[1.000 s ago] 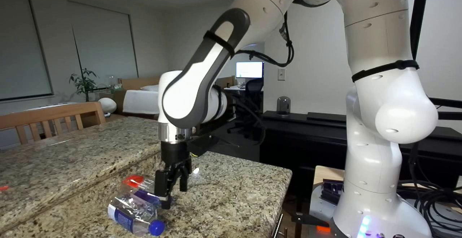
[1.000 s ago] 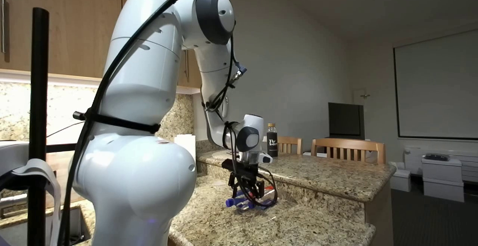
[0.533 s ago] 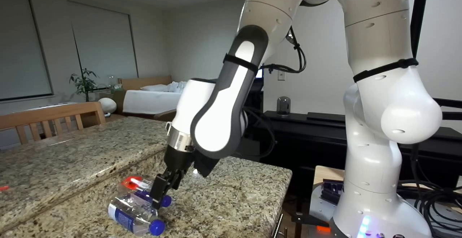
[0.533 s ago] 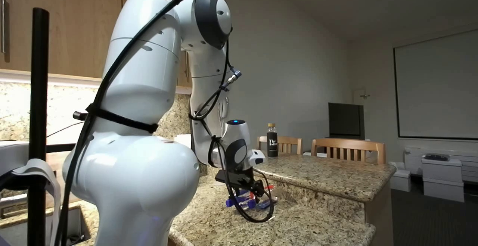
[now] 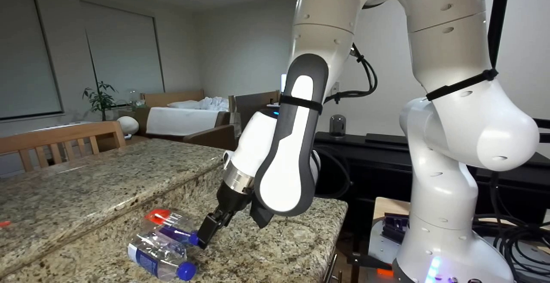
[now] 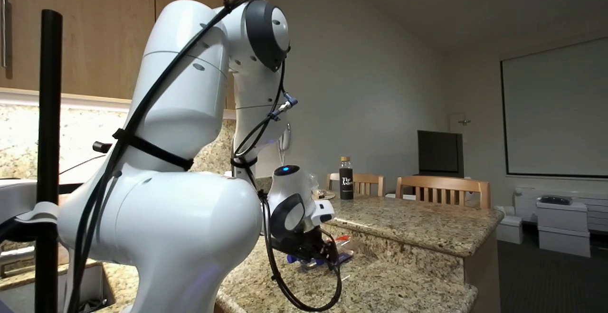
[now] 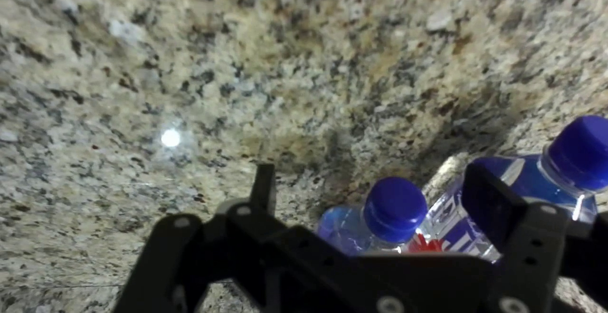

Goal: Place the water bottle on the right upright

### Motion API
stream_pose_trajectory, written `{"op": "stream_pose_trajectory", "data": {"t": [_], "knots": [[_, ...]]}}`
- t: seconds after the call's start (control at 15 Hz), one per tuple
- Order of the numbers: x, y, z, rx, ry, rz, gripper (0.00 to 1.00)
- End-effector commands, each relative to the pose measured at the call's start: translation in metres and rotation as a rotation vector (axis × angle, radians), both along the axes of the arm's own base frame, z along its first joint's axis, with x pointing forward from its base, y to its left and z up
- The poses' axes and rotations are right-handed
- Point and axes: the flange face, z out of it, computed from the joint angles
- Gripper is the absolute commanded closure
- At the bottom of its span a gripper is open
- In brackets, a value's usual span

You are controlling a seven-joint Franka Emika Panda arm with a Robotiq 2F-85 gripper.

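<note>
“Gripper and arm had both shifted since half a second earlier: the gripper leaned over further and had drawn back toward the base.”

“And the bottle?”

“It had stayed put, as far as showed, lying on its side on the counter with its blue cap toward the base.”

“Did the gripper have hold of it?”

“Its fingers stood wide apart, gripping nothing. The wrist view showed the cap between them; whether either finger touched it could not be told.”

“What lay close by?”

“The stouter bottle, on its side just beside the first, pointing much the same way. One finger hid part of it in the wrist view. Past the two, in an exterior view, a red patch showed; what it belonged to was unclear.”

“And further out?”

“A raised ledge stood beyond the bottles' bottoms. A dark flask was upright on it, with chairs behind, and a plant showed across the room.”
</note>
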Motion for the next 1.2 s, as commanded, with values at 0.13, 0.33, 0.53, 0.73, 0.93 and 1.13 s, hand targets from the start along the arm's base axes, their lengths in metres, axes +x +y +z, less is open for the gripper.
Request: {"op": "stream_pose_trajectory", "data": {"t": [0.13,0.33,0.53,0.73,0.93,1.13], "knots": [[0.007,0.018,0.018,0.014,-0.048,0.001,0.0],[0.014,0.024,0.017,0.012,-0.056,0.003,0.0],[0.017,0.023,0.013,0.008,-0.052,-0.001,0.0],[0.018,0.019,0.005,0.003,-0.038,-0.012,0.0],[0.021,0.014,-0.002,-0.002,-0.026,-0.023,0.0],[0.023,0.012,-0.011,-0.006,-0.012,-0.031,0.02]]}}
